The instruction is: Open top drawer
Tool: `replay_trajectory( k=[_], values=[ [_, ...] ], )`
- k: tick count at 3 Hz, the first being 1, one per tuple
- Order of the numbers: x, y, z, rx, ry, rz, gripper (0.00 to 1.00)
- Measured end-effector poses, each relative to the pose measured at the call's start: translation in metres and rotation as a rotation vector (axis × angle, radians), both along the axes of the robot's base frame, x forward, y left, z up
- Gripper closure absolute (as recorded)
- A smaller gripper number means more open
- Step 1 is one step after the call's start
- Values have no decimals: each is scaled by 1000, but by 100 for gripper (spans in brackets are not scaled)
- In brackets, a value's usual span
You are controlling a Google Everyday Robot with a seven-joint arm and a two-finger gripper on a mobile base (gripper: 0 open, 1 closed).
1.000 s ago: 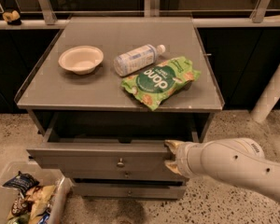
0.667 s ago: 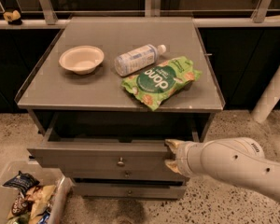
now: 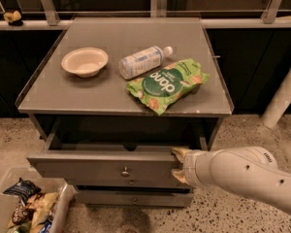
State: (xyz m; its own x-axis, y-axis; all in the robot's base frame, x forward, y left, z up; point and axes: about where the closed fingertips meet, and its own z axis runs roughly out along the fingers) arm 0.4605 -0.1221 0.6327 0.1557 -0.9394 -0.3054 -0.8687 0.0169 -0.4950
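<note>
Top drawer [image 3: 106, 166] sits partway out under the desk [image 3: 63, 93]; tool [image 3: 175, 165] below the desk's front-right corner, against the drawer front, can't tell its grip. Bowl [image 3: 85, 61], bottle [image 3: 143, 61], chip bag [image 3: 167, 84] on the desk.

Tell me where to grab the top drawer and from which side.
Grip the top drawer by its front panel's upper edge, coming from the front: it stands partly pulled out, so that edge is exposed with space behind. The small round knob offers little to pinch. The claw sits at the panel's right end.
</note>
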Motion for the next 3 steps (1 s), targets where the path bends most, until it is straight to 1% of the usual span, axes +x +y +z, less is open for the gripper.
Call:
replay_trajectory(
  k=[1, 2, 3],
  values=[
    [-10, 1, 0, 6, 8, -5, 100],
    [-11, 1, 1, 6, 8, -5, 100],
    [-20, 2, 0, 13, 17, -10, 100]
  ],
)
